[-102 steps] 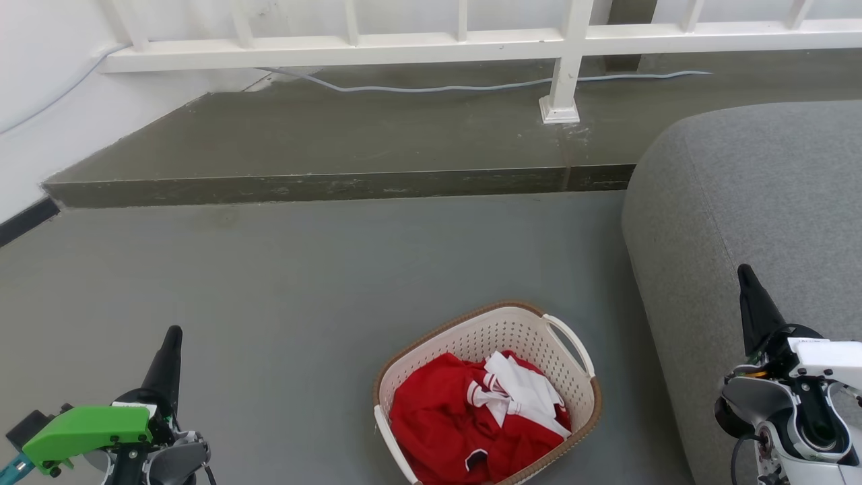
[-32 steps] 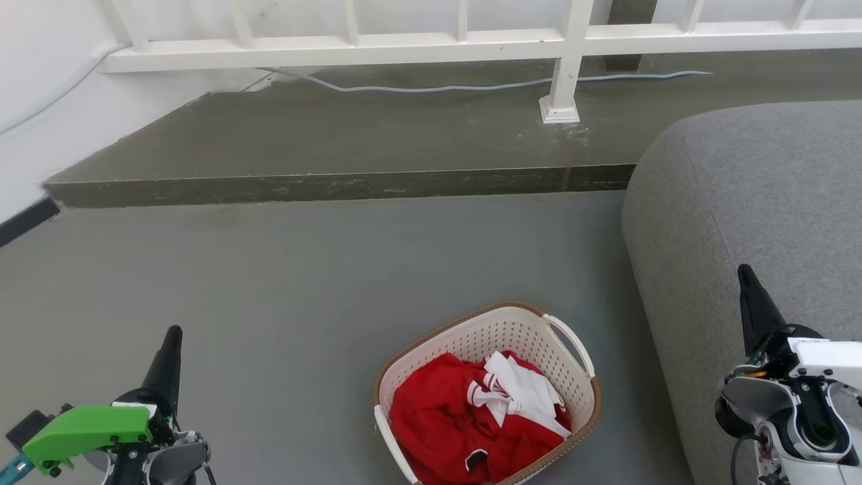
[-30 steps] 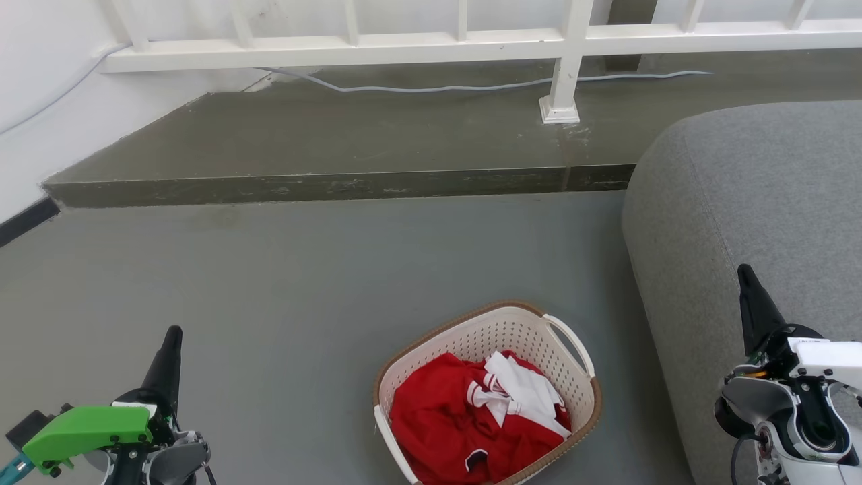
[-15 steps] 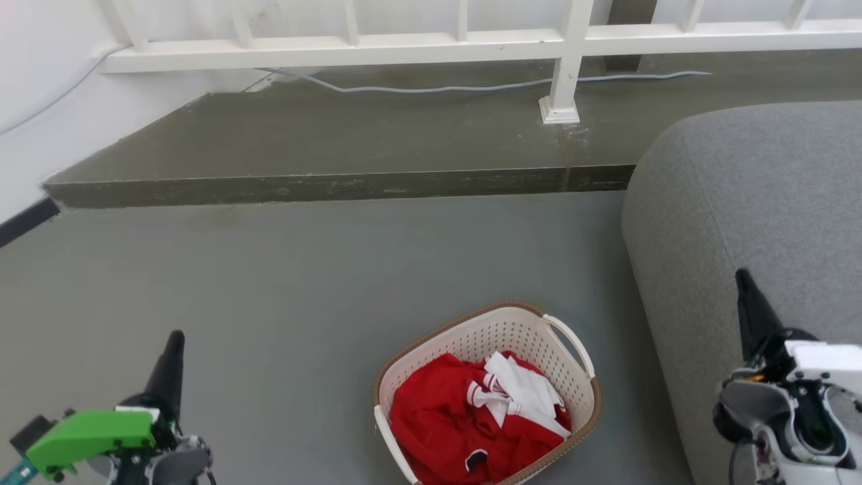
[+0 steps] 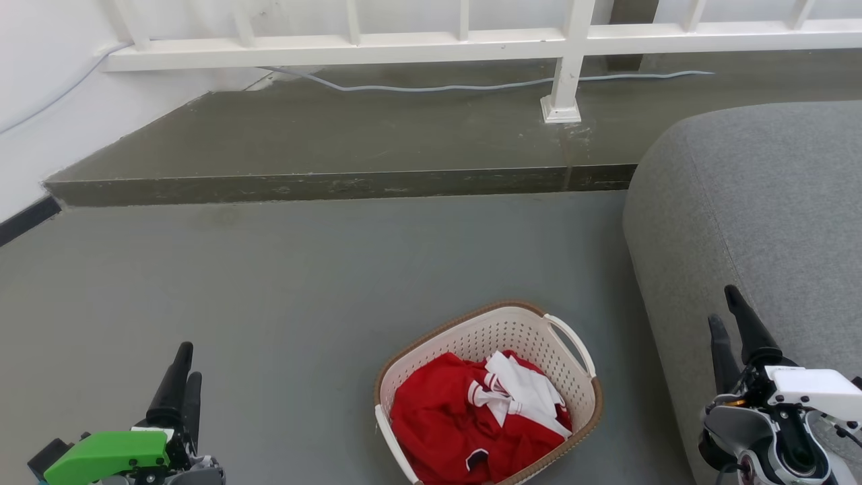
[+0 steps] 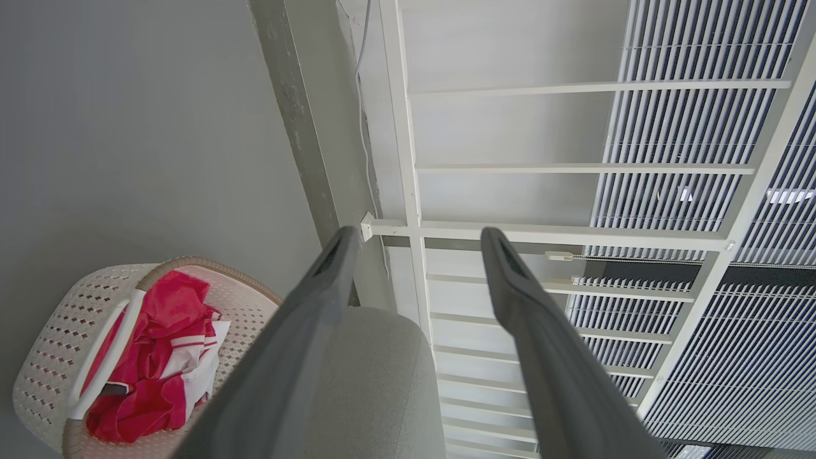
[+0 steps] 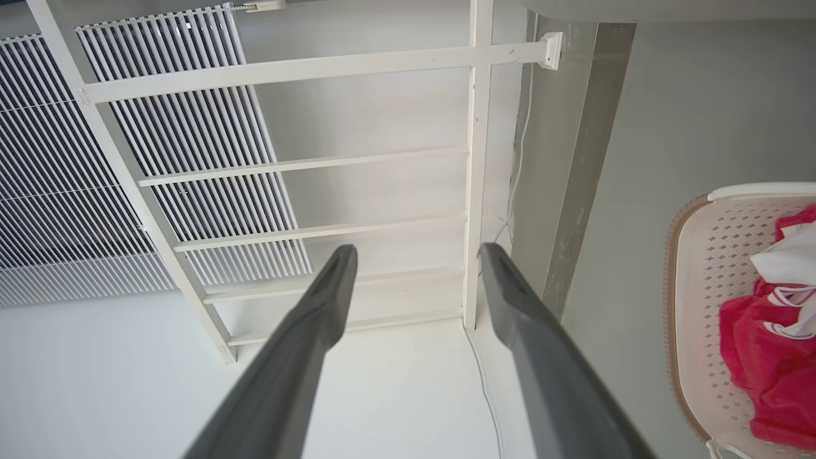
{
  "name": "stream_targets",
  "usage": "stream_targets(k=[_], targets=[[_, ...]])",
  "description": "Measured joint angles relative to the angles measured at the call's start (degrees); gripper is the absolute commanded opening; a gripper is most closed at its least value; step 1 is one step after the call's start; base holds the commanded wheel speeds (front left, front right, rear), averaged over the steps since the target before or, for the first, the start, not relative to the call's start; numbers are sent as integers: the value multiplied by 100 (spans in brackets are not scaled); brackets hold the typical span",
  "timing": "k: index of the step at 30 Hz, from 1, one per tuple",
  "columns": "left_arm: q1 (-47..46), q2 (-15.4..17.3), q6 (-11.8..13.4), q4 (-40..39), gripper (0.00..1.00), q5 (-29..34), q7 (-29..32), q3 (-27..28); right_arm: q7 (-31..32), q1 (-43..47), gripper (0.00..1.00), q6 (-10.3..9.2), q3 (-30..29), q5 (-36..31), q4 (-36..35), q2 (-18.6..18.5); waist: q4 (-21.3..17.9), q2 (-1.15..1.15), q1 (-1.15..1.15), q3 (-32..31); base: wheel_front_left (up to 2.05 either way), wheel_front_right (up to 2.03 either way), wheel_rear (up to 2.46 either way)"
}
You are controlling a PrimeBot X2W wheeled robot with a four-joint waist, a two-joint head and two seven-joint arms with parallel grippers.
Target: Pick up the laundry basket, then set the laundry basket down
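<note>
The laundry basket [image 5: 500,332], cream-white with a brown rim and white loop handles, stands on the grey floor at the bottom middle of the head view. Red and white clothes [image 5: 471,417] lie in it. My left gripper [image 5: 187,364] is at the lower left, well apart from the basket, and open. My right gripper [image 5: 722,306] is at the lower right, over the sofa's edge, and also open. In the left wrist view the open gripper [image 6: 419,233] has the basket [image 6: 57,344] at the lower left. In the right wrist view the open gripper [image 7: 415,250] has the basket [image 7: 698,280] at the right edge.
A grey sofa [image 5: 761,195] fills the right side, close to the basket. A raised step [image 5: 337,183] crosses the floor farther off, with a white railing [image 5: 404,47] and a loose cable [image 5: 438,87] on it. A white wall [image 5: 40,101] is at the left.
Both grippers have sunk lower in the head view and opened, so two separate fingers of each now show. The basket has not moved.
</note>
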Motion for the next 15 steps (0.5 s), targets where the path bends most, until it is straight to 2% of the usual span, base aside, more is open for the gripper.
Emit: stream_targets(k=[8, 15], targets=[[0, 16, 0, -160, 100, 88, -110, -93, -113, -3, 100, 0, 149, -130, -144, -9, 15, 0, 0, 4, 0, 0, 0], [-1, 77, 0, -277, 100, 435, -292, -280, -303, -11, 100, 0, 320, -437, -263, -115, 29, 0, 0, 3, 0, 0, 0]])
